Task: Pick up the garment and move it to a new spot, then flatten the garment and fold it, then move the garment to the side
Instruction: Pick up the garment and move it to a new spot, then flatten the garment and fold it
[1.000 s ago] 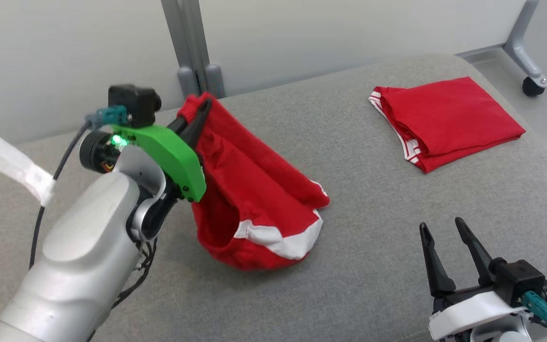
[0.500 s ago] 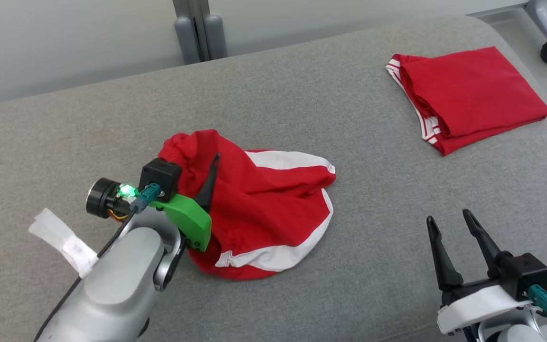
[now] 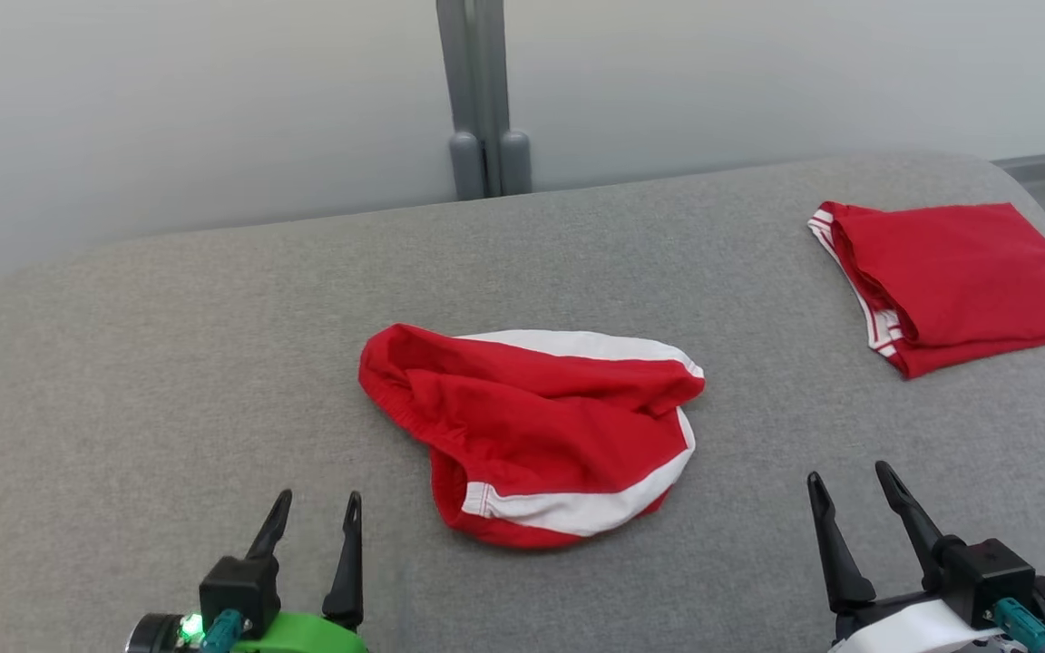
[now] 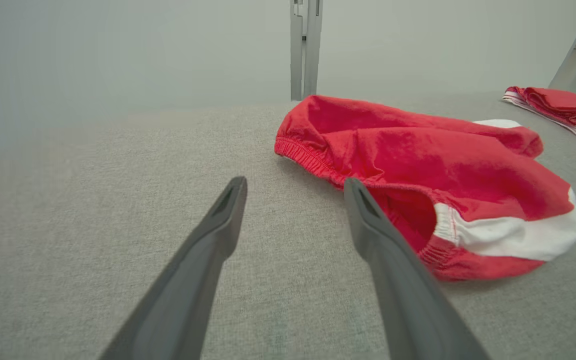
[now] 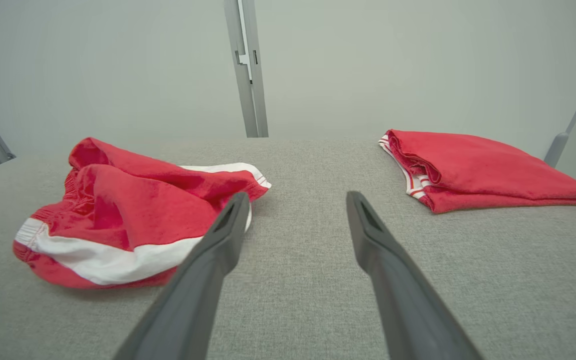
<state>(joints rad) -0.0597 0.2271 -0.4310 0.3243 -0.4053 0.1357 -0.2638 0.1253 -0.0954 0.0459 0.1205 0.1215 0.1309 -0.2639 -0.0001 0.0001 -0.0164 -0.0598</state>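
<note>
Two grippers, both empty, fingers spread apart: left gripper and right gripper low at the grey pad's near edge. Crumpled garment lies mid-pad, untouched. Folded garment at the pad's far right.

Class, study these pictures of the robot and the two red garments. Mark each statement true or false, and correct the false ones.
1. The crumpled garment lies on the grey surface, gripped by neither the left end effector nor the right end effector. True.
2. The left end effector is shut. False: its fingers stand apart, open.
3. The folded garment lies toward the robot's right. True.
4. The crumpled garment overlaps the folded garment. False: bare surface separates them.
5. The crumpled garment is entirely red. False: it has white bands.
</note>
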